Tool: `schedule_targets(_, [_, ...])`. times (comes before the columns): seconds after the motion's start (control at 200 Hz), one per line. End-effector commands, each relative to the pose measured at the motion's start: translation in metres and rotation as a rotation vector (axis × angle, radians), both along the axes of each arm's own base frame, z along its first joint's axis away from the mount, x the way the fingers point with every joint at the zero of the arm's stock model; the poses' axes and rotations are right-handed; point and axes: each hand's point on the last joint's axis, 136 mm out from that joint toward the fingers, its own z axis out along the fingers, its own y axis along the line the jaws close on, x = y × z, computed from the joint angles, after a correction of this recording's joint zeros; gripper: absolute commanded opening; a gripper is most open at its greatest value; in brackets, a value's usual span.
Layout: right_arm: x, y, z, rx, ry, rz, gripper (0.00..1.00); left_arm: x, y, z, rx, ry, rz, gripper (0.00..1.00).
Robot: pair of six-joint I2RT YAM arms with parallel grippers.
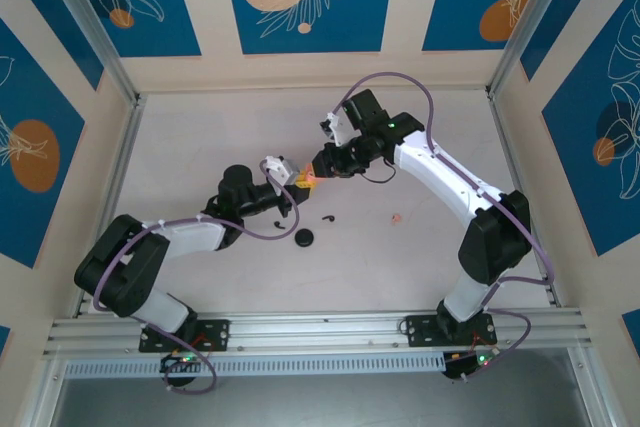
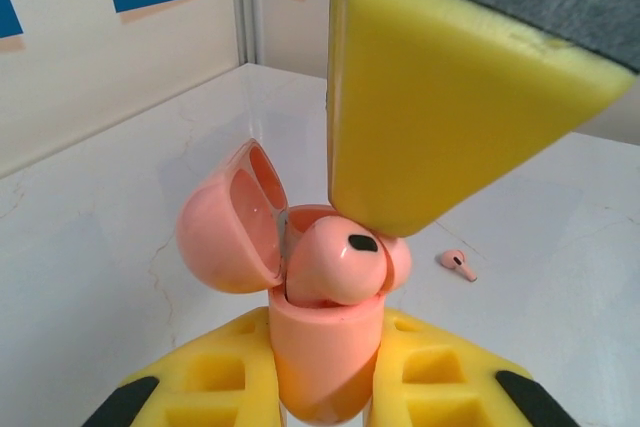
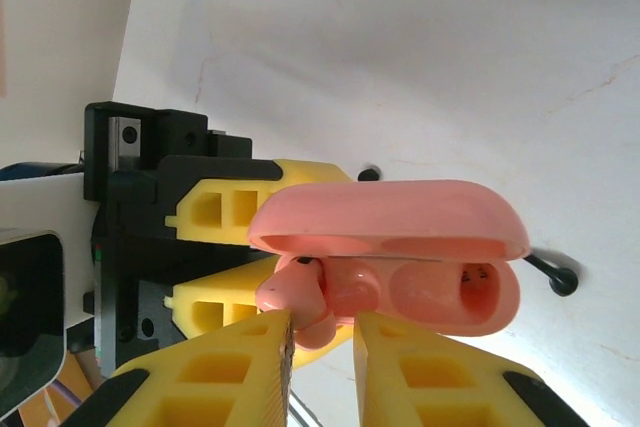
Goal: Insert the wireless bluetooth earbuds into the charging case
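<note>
The left arm (image 1: 175, 237) folds at the elbow and reaches toward mid-table, with the left gripper (image 1: 292, 183) clamped on the charging case (image 2: 320, 367). The right arm (image 1: 450, 182) arches in from the opposite side. The right gripper (image 1: 318, 173) reaches for a pink earbud (image 2: 335, 265), and the two grippers stand tip to tip.

A white table (image 1: 420, 267) with faint grey veining spreads beneath the left pincer (image 1: 299, 183) and the right pincer (image 1: 320, 172). Beyond them and to both sides rise cream walls (image 1: 320, 72) carrying blue panels (image 1: 345, 7) printed with peach discs and white leaves. Aluminium posts (image 1: 93, 32) stand in the far corners; an aluminium rail (image 1: 320, 327) lines the near edge.
</note>
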Motion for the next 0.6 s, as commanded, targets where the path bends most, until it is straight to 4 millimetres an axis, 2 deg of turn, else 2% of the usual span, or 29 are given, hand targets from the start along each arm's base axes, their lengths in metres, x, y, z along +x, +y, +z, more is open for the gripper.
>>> schedule_targets(0.0, [-0.001,-0.005,0.006,-0.011,-0.013,0.011,0.24,-0.006,-0.007,0.033,-0.058,-0.075,-0.049,0.12])
schedule_targets(0.595, [0.014,-0.011,0.011,0.004,-0.066,-0.041,0.26,-0.014,-0.012,0.044,-0.101,-0.075,-0.103,0.12])
